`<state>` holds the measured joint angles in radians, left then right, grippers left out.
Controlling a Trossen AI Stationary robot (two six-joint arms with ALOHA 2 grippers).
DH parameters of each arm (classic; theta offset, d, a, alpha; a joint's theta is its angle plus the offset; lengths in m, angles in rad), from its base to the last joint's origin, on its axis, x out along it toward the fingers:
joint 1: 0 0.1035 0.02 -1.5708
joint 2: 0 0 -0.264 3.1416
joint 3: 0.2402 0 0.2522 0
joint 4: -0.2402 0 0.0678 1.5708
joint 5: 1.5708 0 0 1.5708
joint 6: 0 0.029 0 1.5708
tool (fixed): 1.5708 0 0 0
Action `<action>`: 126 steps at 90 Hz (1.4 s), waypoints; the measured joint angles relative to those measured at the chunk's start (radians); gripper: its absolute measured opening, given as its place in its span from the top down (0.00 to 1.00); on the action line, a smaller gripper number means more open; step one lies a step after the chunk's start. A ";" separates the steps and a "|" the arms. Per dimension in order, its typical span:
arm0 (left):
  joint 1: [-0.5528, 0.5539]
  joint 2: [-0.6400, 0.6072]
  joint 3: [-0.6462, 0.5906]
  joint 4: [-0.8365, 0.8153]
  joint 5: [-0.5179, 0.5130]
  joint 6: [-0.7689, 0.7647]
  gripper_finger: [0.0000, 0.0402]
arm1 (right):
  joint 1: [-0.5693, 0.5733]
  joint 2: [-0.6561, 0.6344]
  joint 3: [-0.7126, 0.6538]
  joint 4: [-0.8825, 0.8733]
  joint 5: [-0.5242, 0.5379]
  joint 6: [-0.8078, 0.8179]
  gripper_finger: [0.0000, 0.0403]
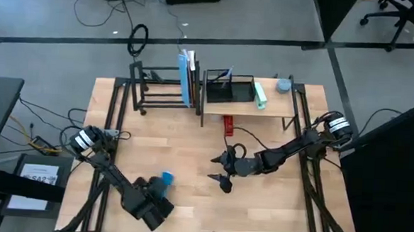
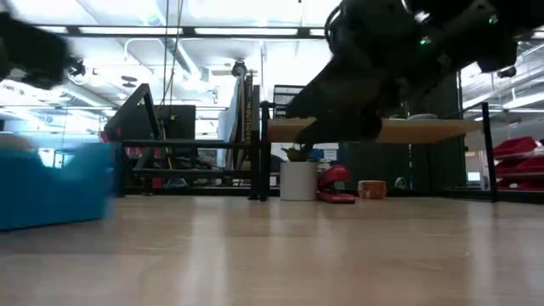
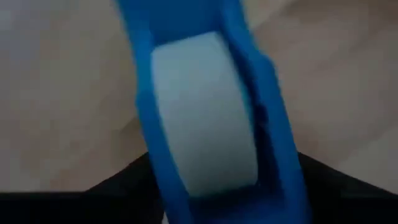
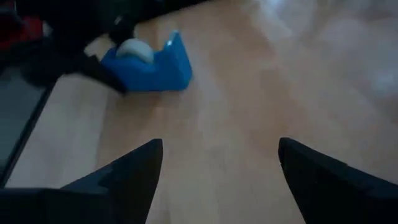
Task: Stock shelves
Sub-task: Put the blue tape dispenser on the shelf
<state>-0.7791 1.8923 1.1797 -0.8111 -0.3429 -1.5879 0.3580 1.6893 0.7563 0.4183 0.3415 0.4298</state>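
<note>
The two shelves are standing side by side along the far edge of the table: the open black metal tube-frame rack [image 1: 162, 89], with upright books at its inner end, and the light wood plank shelf on black metal legs [image 1: 271, 104], which is carrying a black mesh tray, a pale green item and a small grey object. A red stapler-like object [image 1: 228, 124] is lying on the table just in front of the plank shelf.

Well apart from both shelves, near the table's front left, a blue plastic tape dispenser with a white tape roll [image 1: 165, 179] is sitting at the left gripper [image 1: 155, 193]. The left wrist view is filled by the dispenser between the dark fingers, so that gripper appears to be closing on or holding it, though whether the grip is firm cannot be told.

The right gripper [image 1: 223, 171] is hovering over the middle of the table with its fingers spread wide and nothing between them.

The step in hand looks like handing the dispenser to the right gripper. To do it well, the left arm should be gripping the body squarely, lifting clear of the tabletop, bringing it to the waiting right gripper, and letting go only once that gripper holds it.
</note>
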 joint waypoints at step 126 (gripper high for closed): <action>0.290 -0.002 0.059 0.287 -0.013 1.132 0.34 | 0.033 0.182 0.001 0.120 -0.083 -0.209 0.57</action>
<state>-0.4889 1.8904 1.2388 -0.5241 -0.3563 -0.4558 0.3908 1.8712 0.7574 0.5383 0.2588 0.2211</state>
